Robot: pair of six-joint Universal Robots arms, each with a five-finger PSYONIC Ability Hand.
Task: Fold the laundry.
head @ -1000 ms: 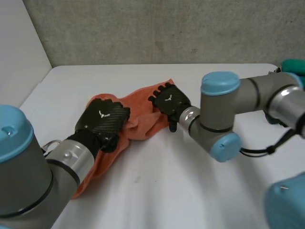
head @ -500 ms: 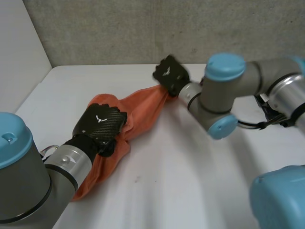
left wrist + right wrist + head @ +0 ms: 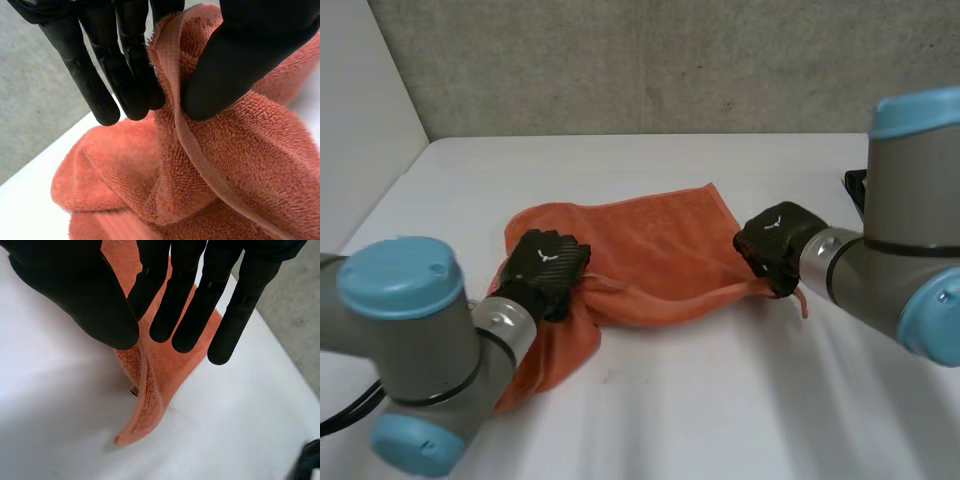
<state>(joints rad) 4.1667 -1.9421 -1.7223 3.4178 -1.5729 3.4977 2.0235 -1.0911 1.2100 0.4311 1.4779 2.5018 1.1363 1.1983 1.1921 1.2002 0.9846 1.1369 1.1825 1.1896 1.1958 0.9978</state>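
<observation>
Nearest on the smooth white table (image 3: 720,400), the orange terry-cloth towel (image 3: 650,250) lies bunched in soft, thick folds. Just beyond, the black left hand (image 3: 548,270) pinches its flat hemmed edge between thumb and fingers, and the black right hand (image 3: 776,242) pinches a tapering corner likewise. Farther back, the looped pile spreads flatter between them

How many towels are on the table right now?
1. The orange towel lies spread between the hands: the left hand pinches its bunched end, the right hand pinches a corner. The bunch could hide another.
</observation>
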